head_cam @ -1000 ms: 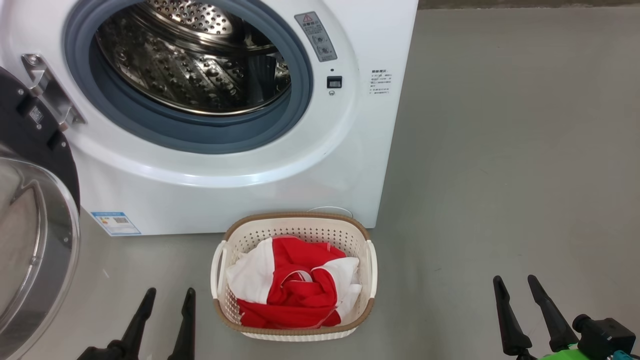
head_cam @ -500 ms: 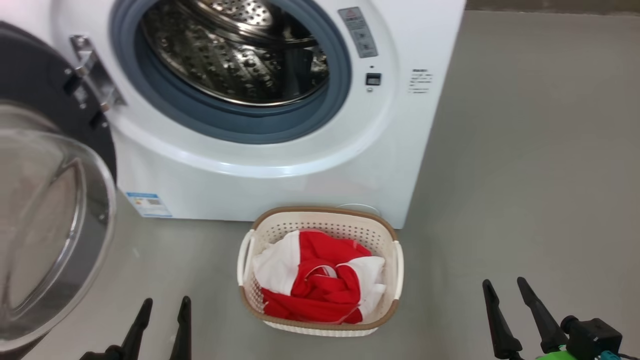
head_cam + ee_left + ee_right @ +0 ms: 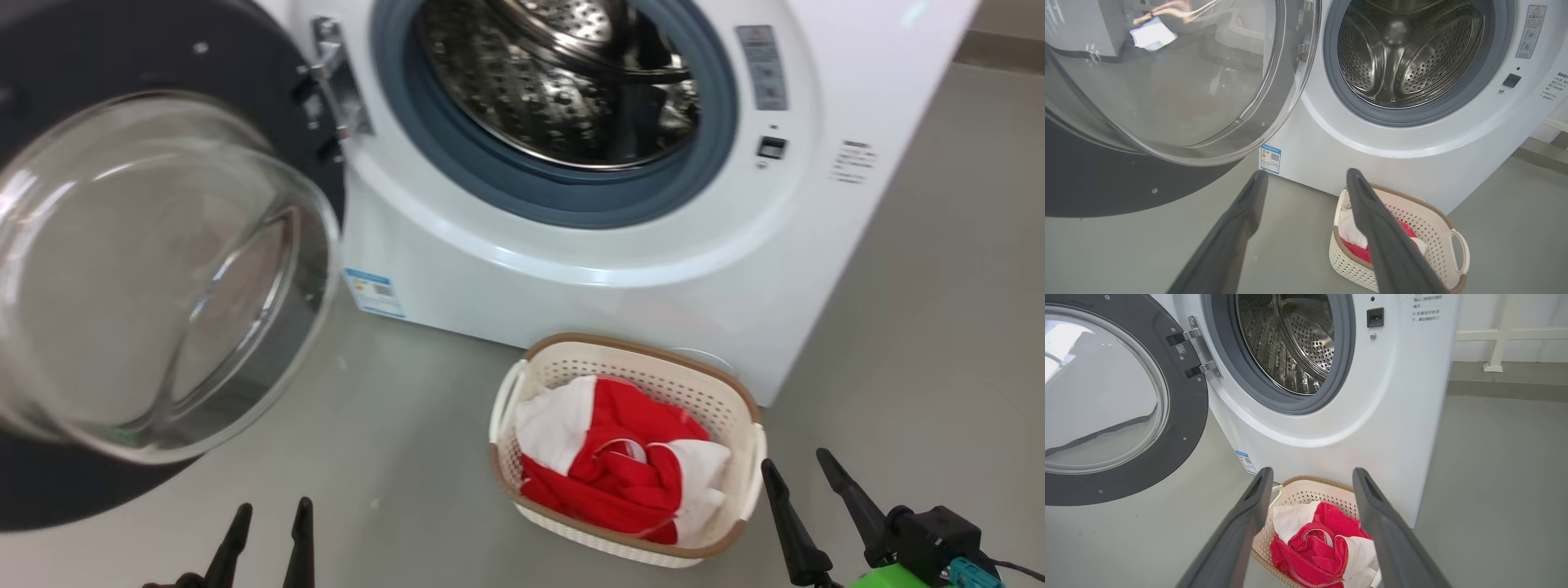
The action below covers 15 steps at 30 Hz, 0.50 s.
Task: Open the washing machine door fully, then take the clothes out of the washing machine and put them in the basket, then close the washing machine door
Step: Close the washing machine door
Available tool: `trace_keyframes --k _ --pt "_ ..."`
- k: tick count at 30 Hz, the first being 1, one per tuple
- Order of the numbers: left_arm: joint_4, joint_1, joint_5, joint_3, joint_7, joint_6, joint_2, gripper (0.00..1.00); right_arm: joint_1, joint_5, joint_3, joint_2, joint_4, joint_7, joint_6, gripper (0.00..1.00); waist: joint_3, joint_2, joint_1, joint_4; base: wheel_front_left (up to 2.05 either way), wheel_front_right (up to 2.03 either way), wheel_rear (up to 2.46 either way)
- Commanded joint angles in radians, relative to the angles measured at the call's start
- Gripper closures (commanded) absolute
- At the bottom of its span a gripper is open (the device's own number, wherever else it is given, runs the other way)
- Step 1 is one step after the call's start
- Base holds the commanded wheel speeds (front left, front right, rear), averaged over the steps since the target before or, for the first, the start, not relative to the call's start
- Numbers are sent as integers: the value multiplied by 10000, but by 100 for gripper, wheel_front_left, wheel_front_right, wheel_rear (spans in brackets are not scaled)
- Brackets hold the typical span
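At the left, the washing machine door [image 3: 163, 269] is being shown swung wide open, the left gripper [image 3: 275, 505] being held spread below it; before the washing machine [image 3: 571, 302], the clothes [image 3: 620, 482] are being held in the basket [image 3: 653, 376], the right gripper [image 3: 793, 457] being held spread beside it

The grey floor [image 3: 939, 269] is stretching away flat to one side, and it is showing a few small faint marks. At its far edge a darker grey strip [image 3: 1506, 391] is running along the bottom of the pale wall [image 3: 1472, 349]. Just above this strip a lighter grey ledge [image 3: 1527, 371] is lying. A white rail [image 3: 1535, 334] is running level in front of the wall, and a white post [image 3: 1499, 349] is crossing it and standing with its small foot on the ledge.
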Motion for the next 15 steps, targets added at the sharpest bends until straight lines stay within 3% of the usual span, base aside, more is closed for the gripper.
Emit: trace_keyframes --k 1,8,15 --pt "-158 -192 -91 323 -124 -20 52 0 -375 1 306 -187 -163 -67 63 0 -179 0 0 975 0 0 0" --pt "-122 -41 -325 98 -124 247 49 0 -525 124 705 -327 -15 -67 63 0 -318 0 0 1966 0 0 0" --pt "-524 257 -760 256 -124 679 48 0 -1141 236 1463 -491 310 -67 63 0 -101 0 0 2202 0 0 0"
